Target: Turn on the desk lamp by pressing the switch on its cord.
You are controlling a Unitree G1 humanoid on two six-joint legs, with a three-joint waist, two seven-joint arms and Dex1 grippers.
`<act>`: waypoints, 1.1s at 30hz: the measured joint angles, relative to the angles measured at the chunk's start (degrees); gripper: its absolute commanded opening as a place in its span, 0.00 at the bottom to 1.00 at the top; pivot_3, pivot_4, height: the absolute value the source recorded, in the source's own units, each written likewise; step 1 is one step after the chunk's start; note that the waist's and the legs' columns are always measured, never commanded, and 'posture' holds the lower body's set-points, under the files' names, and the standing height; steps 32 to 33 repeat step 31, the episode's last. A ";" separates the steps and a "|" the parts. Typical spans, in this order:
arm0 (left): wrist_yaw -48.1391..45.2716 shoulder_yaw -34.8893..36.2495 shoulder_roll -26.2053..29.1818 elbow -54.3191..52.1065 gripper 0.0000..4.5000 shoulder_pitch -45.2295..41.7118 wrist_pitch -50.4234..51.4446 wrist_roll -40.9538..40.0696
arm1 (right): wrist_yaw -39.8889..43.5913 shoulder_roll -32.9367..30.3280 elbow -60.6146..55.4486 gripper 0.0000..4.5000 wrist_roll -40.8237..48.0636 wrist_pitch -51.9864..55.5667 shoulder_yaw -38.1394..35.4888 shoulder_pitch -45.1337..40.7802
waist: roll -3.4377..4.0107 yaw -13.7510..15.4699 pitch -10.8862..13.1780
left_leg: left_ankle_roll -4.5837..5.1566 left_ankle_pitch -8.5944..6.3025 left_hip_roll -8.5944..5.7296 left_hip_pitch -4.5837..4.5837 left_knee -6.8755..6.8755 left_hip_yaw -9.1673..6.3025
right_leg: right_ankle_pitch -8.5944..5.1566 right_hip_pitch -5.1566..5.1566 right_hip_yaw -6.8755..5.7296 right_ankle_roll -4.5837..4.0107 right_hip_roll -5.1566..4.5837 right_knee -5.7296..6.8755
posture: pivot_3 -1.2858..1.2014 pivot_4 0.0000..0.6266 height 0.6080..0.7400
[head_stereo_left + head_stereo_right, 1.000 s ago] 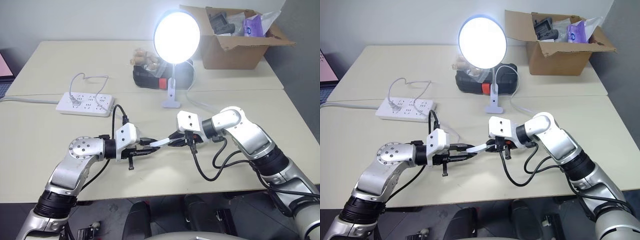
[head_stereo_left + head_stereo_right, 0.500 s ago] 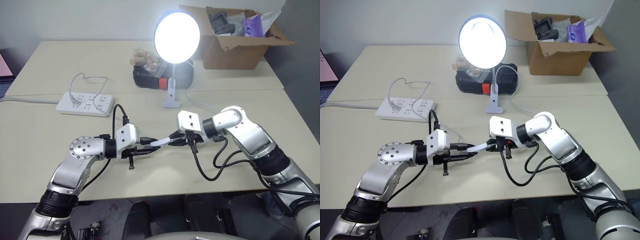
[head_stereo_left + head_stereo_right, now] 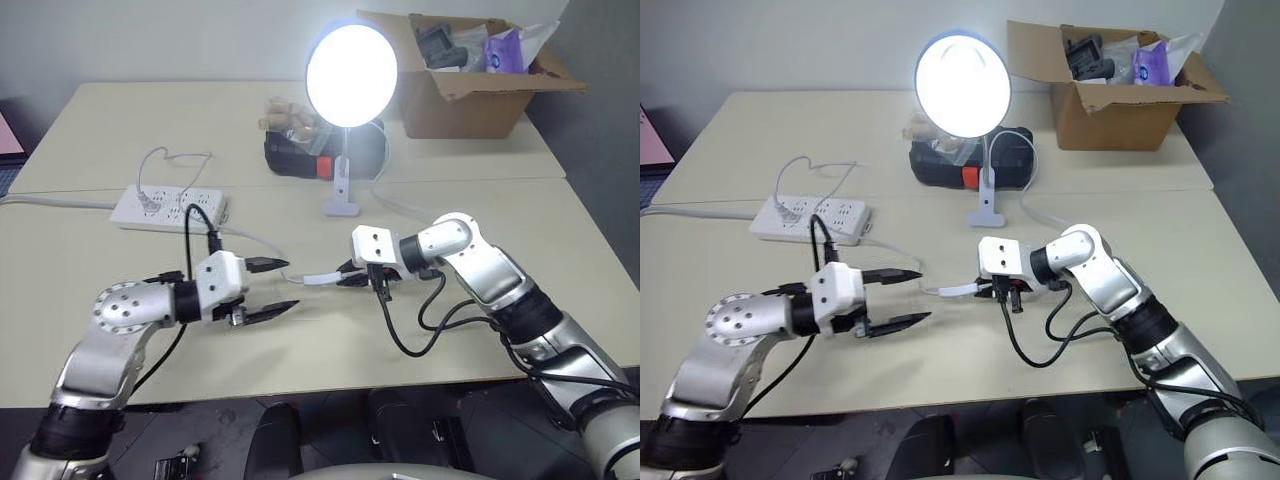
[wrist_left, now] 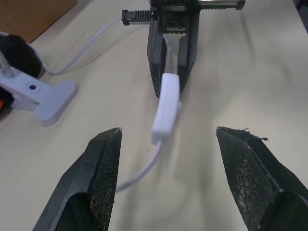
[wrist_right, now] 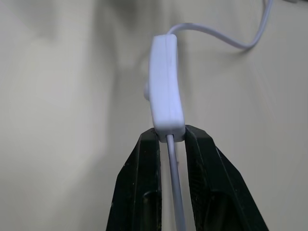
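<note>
Near table's front edge, my right gripper (image 5: 169, 139) pinches switch (image 5: 165, 91) end; my left gripper (image 3: 272, 287) gapes wide, empty; desk lamp (image 3: 351, 75) lit.

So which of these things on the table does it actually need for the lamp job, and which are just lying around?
Needed:
- round light-blue desk lamp, lit
- thin white cord
- white power strip
- small white oblong switch
- right claw, shut on the cord at the switch
- left claw, open

Lying about:
- brown cardboard box
- black case
</note>
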 measured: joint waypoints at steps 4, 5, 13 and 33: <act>1.62 1.44 0.00 -3.52 0.72 6.48 0.86 -0.06 | -1.75 2.18 10.32 0.08 -4.10 -7.49 1.09 -1.40 | 0.00 0.14 0.00 | 0.00 0.00 0.01 -0.02 -0.01 -0.01 | -0.01 -0.01 -0.01 -0.02 0.00 0.00 | 0.52 0.24 1.00; 1.87 1.50 0.00 -3.96 0.72 7.15 0.86 -0.03 | -1.89 2.58 11.68 0.08 -4.34 -8.51 0.93 -1.42 | 0.00 0.22 0.00 | 0.00 0.00 0.00 -0.02 -0.01 -0.01 | -0.01 0.00 -0.02 -0.02 -0.01 0.00 | 0.52 0.24 1.00; 6.06 4.21 -0.01 -7.78 0.72 12.86 4.91 -0.25 | -4.66 4.04 17.41 0.54 -6.12 -16.34 -0.69 -2.27 | -0.01 0.19 -0.01 | 0.01 0.01 0.02 0.10 0.01 -0.01 | -0.02 0.08 0.02 -0.08 0.00 0.03 | 0.52 0.24 1.00; 10.32 13.00 2.59 -8.00 0.72 14.18 12.91 -0.78 | 2.41 -20.16 -19.05 1.00 14.27 2.45 -27.27 22.32 | 0.02 1.58 0.03 | 0.00 0.00 -0.01 0.07 0.00 0.06 | -0.24 0.06 0.05 -0.25 -0.05 -0.03 | 0.52 0.24 1.00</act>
